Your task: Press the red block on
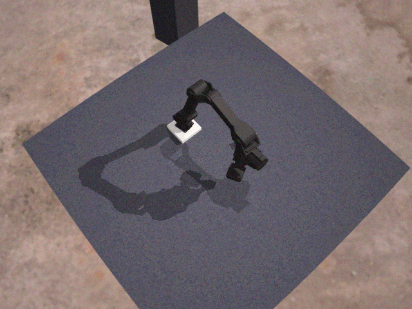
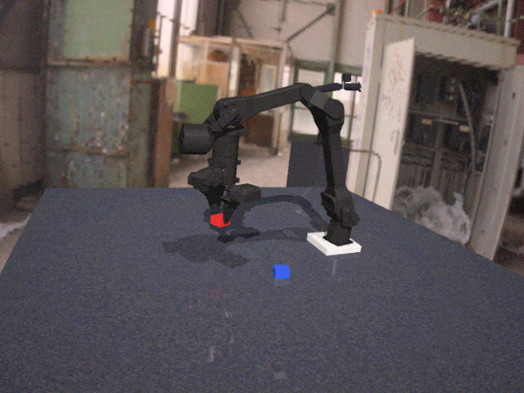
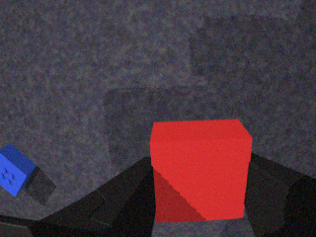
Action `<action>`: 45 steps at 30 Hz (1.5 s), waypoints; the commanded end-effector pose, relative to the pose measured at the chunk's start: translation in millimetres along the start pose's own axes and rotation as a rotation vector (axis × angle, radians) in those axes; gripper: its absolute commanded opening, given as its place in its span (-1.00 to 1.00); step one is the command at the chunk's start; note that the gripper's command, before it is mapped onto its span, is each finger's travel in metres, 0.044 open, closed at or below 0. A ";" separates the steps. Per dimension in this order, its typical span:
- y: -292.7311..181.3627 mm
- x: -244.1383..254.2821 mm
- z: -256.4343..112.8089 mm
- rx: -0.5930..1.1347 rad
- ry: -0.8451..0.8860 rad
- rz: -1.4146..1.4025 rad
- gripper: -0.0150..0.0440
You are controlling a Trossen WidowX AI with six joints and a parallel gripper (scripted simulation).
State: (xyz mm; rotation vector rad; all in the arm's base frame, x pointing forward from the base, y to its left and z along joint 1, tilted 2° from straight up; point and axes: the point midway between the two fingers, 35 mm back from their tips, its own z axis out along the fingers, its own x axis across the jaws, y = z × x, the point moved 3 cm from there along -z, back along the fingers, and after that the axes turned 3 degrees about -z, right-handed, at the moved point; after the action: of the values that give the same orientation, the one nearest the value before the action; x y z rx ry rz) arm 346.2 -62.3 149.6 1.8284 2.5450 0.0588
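Gripping the red block [image 2: 219, 220] [image 3: 199, 173], the claw [image 2: 220, 218] [image 3: 197, 166] hangs well apart from the blue block [image 2: 281, 272] [image 3: 15, 170].

Counter [image 1: 282, 215] [image 2: 169, 330] [image 3: 59, 64]: speckled, faintly glossy. Arm [image 1: 229, 112] [image 2: 266, 101]: matt black, plastic-looking. Red block [image 2: 219, 220] [image 3: 201, 173]: smooth, matt.

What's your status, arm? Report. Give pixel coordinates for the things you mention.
End effector [image 2: 220, 218] [image 3: 197, 166] shut on red block [image 2: 219, 220] [image 3: 199, 173], lifted. Blue block [image 2: 282, 272] [image 3: 14, 170] apart, on the tabletop [image 2: 381, 330]. No obstruction seen between them.
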 end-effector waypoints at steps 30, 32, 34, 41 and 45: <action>-14.6 101.9 4.6 -0.002 0.007 0.442 -0.49; -17.7 110.2 8.0 -0.002 0.008 0.482 -0.49; -21.1 118.3 11.5 -0.001 0.009 0.522 -0.49; -35.2 145.2 24.0 0.001 0.011 0.661 -0.49; -42.9 156.8 30.0 0.002 0.012 0.727 -0.49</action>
State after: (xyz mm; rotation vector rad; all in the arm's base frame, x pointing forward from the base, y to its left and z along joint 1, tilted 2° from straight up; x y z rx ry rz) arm 264.7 67.4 125.7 2.5835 1.8167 0.0676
